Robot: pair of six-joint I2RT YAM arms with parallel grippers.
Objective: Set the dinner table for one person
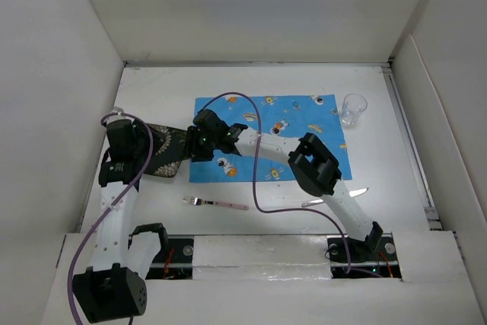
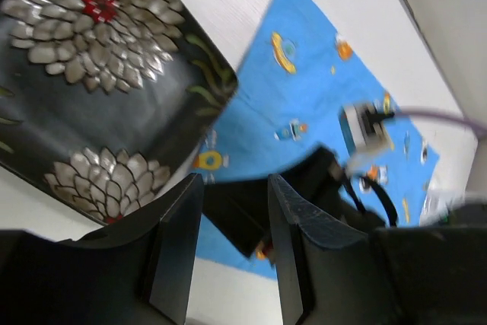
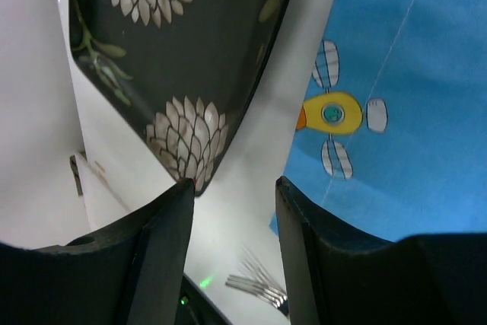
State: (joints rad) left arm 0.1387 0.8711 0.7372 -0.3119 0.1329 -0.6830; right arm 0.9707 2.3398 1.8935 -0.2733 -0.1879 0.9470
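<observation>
Top external view: dinner table [image 1: 152, 89] spread white beneath both arms, reaching beyond them far, left and right.
Left gripper [image 2: 234, 180]: fingers parted, gripping nothing; over the table's left part, at the plate's left edge.
Right gripper [image 3: 233, 183]: fingers parted, empty; over the table at the plate's right edge.
Plate [image 1: 169, 161]: dark, floral, between both grippers, just left of the blue placemat [image 1: 297, 116].
Fork [image 1: 215, 204], knife [image 1: 335, 197]: on bare table, near side of the placemat.
Glass [image 1: 353, 109]: at the placemat's far right corner.
</observation>
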